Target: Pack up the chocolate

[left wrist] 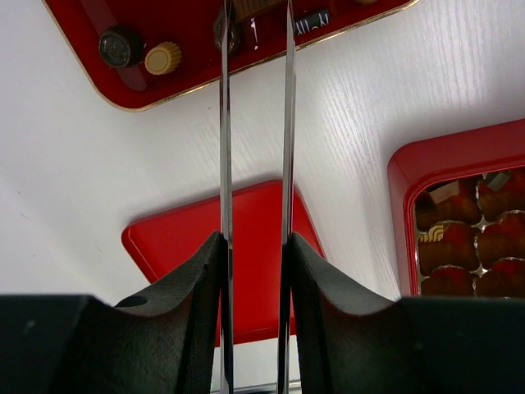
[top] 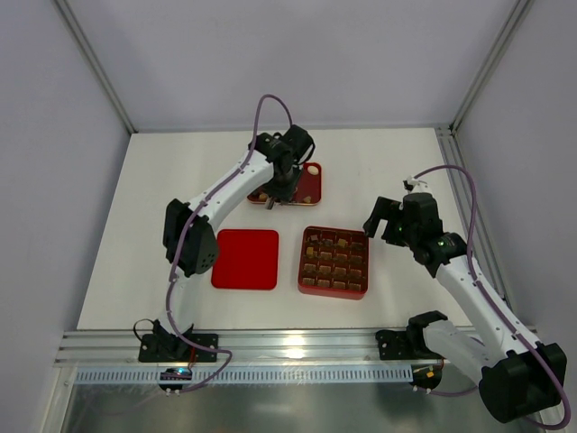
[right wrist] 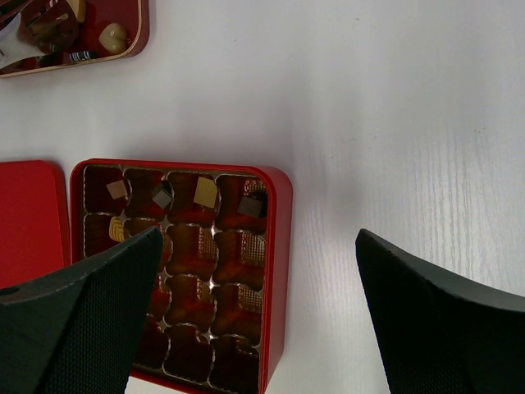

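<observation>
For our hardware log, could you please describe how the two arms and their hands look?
Both the left arm and the right arm have white links, black joints and a purple cable. The left hand carries thin, shiny metal blade fingers on black bases; the right hand has broad, black, textured fingers.

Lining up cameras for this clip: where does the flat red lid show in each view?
Top external: flat red lid, left of centre, just left of the gridded box.
Left wrist: lid at lower centre; box at the right edge.
Right wrist: lid cut off at the left border, next to the box.
Shared landmark: the gridded box, beside the lid in all three.
</observation>
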Motion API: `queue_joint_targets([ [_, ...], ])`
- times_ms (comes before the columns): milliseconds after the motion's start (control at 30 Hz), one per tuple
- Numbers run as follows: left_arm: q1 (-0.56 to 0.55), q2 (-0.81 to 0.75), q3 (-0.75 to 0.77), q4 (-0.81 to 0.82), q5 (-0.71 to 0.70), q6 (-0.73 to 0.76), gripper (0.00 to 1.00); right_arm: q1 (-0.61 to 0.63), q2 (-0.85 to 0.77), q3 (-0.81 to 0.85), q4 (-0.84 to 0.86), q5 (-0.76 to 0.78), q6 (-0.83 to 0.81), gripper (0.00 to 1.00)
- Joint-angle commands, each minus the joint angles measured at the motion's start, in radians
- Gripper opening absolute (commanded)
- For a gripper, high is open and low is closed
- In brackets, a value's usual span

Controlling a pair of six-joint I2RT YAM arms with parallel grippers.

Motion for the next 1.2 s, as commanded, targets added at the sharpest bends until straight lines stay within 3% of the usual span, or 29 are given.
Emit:
queue_joint_targets([
  [0, 0.012, -0.063, 0.004, 0.004, -0.007, 0.019, 0.33, -0.003, 0.012, 0.021, 0.035, 0.004, -0.008, 1.00],
  [200, 0.021, -0.055, 0.011, 0.024, -0.007, 0.016, 0.33, -0.003, 0.010, 0.028, 0.032, 0.007, -0.011, 1.00],
  [300, 0.027, -0.052, 0.015, 0.031, -0.005, 0.013, 0.38, -0.003, 0.009, 0.034, 0.023, 0.008, -0.014, 1.00],
  [733, 0.043, -0.060, 0.011, 0.037, 0.015, 0.028, 0.44, -0.003, -0.010, 0.040, 0.004, 0.017, -0.016, 1.00],
  [1167, 0.047, -0.084, -0.014, 0.029, 0.030, 0.027, 0.39, -0.003, -0.016, 0.053, -0.011, 0.016, -0.014, 1.00],
])
